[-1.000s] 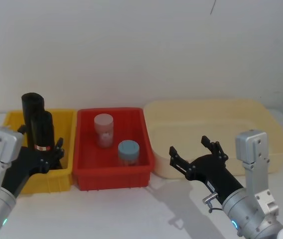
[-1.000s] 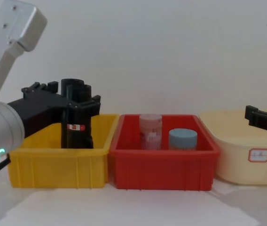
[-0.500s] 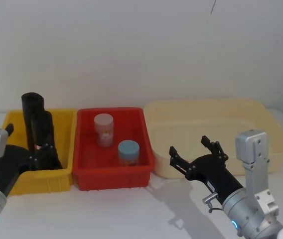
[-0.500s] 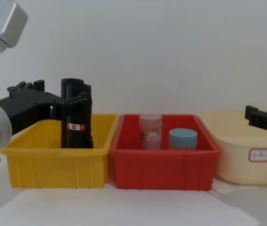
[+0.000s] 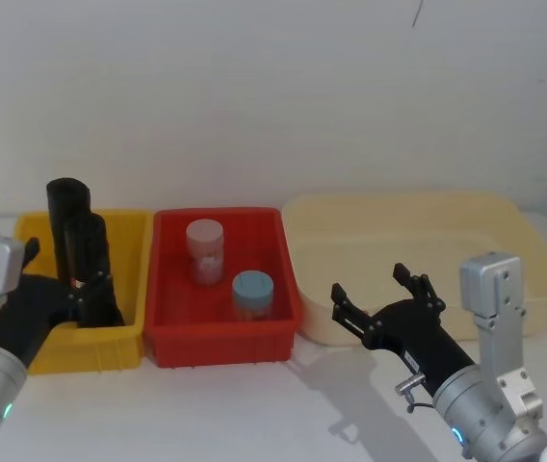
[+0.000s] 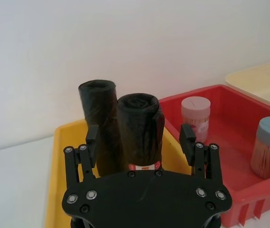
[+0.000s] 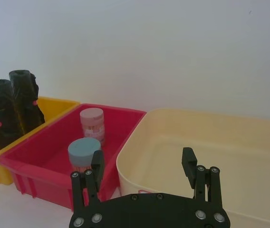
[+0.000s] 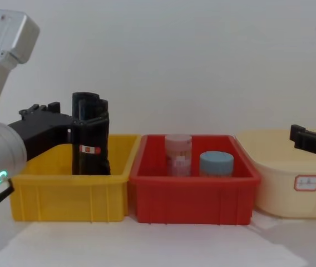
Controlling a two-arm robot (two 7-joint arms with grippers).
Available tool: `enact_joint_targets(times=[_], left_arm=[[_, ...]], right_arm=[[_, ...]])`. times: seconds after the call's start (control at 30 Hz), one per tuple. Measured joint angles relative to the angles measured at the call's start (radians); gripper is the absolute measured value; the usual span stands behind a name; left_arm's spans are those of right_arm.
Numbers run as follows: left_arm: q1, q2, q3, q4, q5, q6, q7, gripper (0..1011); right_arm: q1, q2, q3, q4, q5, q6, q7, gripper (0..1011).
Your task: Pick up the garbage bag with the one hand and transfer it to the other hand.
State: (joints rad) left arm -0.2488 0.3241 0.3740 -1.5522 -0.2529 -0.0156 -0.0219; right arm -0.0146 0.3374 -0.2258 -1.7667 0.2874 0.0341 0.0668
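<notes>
**Inspector A:** What do we record as changed?

**Inspector B:** The left claw (image 6: 140,137) backed away from the garbage bag (image 8: 94,133) toward 8 o'clock. It now sits slightly forward of where it was half a second ago. Its jaws stand apart, with the roll lined up in the gap and nothing clamped.

**A:** And the bag?

**B:** It is unmoved. It stands upright in the yellow bin (image 8: 69,194) at 9 o'clock, just in front of a second black roll (image 5: 65,197).

**A:** The right claw (image 5: 368,281)?

**B:** It waits at 5 o'clock above the table, jaws apart, unchanged.

**A:** Finding?

**B:** We judge this a renewed approach. The pick-up is outstanding and the handover has not begun.
</notes>
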Motion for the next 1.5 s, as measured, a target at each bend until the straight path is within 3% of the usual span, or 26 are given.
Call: enact_joint_targets(times=[0.7, 0.93, 1.3, 1.5], left_arm=[[-0.119, -0.058, 0.022, 0.155, 0.016, -0.037, -0.073, 992], [-0.137, -0.076, 0.019, 0.189, 0.014, -0.049, -0.087, 865], [-0.151, -0.099, 0.01, 0.227, 0.005, -0.079, -0.108, 516], [-0.15, -0.108, 0.003, 0.234, 0.004, -0.09, -0.111, 460]], right_arm=[[0.0, 0.0, 0.0, 0.0, 0.0, 0.0, 0.0, 1001], [0.0, 0.0, 0.0, 0.0, 0.0, 0.0, 0.0, 1001], [0.0, 0.0, 0.0, 0.0, 0.0, 0.0, 0.0, 1001], [0.0, 0.0, 0.0, 0.0, 0.0, 0.0, 0.0, 1001]])
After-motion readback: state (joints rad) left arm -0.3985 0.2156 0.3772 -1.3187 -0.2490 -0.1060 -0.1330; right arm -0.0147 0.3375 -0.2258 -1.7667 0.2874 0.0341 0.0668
